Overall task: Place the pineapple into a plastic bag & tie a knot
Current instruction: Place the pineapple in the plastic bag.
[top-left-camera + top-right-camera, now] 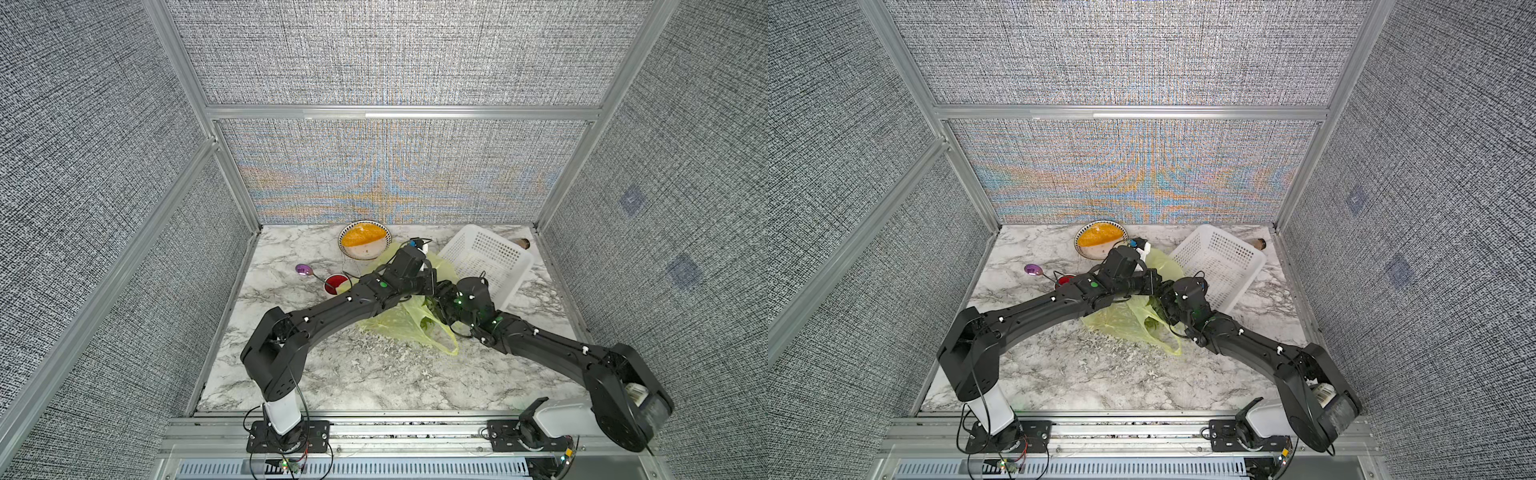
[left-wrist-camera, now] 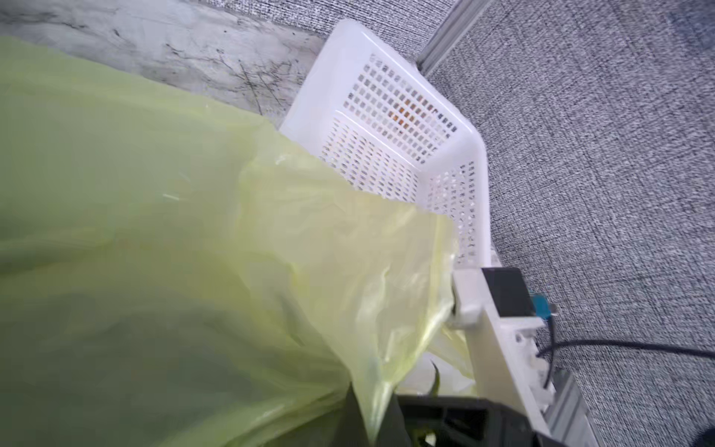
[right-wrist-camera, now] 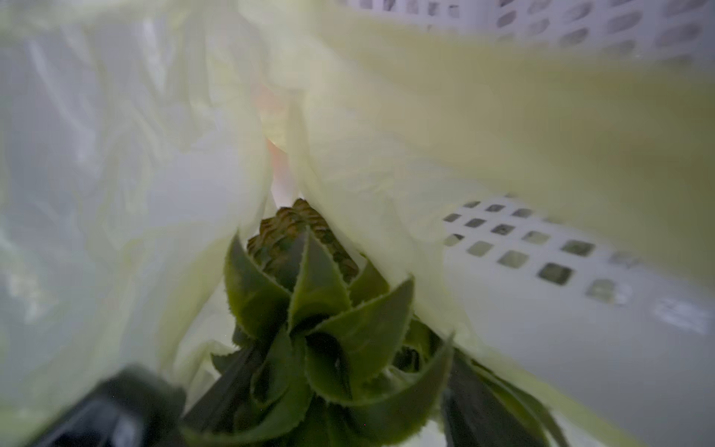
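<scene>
Pineapple [image 3: 317, 309] lies inside the plastic bag [image 1: 399, 324] at frame centre. Its crown faces the nearer right hand [image 1: 440, 301], long axis running away from it. That hand's fingers are spread apart; whether they are pinching the crown cannot be told. Left hand [image 2: 456, 309] is pressed together, pinching the bag rim.

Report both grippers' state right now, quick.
Left gripper: shut, pinching the plastic bag at its edge.
Right gripper: inside the bag, astride the pineapple crown; open or gripping cannot be told.
</scene>
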Robot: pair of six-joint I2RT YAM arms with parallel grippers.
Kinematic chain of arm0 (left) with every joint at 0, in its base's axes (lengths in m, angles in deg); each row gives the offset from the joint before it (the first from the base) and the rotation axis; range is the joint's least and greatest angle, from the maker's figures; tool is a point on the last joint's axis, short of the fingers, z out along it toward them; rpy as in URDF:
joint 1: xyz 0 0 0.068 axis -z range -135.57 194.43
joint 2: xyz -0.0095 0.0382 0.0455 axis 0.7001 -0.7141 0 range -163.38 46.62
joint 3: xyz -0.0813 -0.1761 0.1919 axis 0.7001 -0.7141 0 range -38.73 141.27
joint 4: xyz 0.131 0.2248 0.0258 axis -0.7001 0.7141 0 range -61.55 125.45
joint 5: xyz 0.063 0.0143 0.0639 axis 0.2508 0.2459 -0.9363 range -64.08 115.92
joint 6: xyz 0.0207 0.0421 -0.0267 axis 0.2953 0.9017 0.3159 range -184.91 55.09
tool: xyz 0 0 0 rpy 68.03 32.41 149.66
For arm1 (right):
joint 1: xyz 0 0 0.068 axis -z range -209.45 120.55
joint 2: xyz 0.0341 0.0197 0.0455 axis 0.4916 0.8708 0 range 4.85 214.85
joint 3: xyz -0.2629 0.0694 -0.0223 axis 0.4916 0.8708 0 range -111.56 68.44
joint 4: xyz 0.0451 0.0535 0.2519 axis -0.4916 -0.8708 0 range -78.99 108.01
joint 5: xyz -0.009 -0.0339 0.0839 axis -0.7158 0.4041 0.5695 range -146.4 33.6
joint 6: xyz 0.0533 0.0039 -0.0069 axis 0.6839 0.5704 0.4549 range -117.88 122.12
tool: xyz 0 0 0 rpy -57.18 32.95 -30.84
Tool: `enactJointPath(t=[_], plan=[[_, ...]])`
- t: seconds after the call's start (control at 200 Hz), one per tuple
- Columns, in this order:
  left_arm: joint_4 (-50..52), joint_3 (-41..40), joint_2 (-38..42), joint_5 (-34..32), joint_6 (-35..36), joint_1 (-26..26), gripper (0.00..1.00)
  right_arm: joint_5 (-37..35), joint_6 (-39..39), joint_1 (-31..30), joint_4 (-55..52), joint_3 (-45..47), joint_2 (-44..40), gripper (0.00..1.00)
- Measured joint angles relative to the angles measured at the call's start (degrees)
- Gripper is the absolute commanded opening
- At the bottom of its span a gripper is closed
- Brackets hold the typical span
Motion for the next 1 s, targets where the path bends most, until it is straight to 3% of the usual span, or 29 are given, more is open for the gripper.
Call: enactJointPath(t=[0.31,0.626,0.671,0.786,1.001], plan=[[2.38,1.20,-5.66,0.79,-1.14,-1.20,0.00,-2.03,-7.45,-0.28,-18.64,-6.01,-0.72,0.88],[-2.45,2.10,-7.26,8.72,-2.91,-1.14,0.00,-8.09,-16.61,0.92,-34.82,-11.58,-5.95,0.88],[-1.60,1.88,-7.45,6.78,-1.51,-1.51,0.00,-7.06,-17.49,1.64,-35.36,-13.05,-7.67,0.88],[5.42,0.70,-9.73,5.84,-1.31,-2.43,0.00,-6.67,-24.96,2.93,-33.22,-17.57,-11.32,0.85],[7.21,0.85,-9.64,5.42,-0.35,-2.56,0.00,-4.79,-40.00,8.55,-43.17,-21.22,-11.23,0.81]])
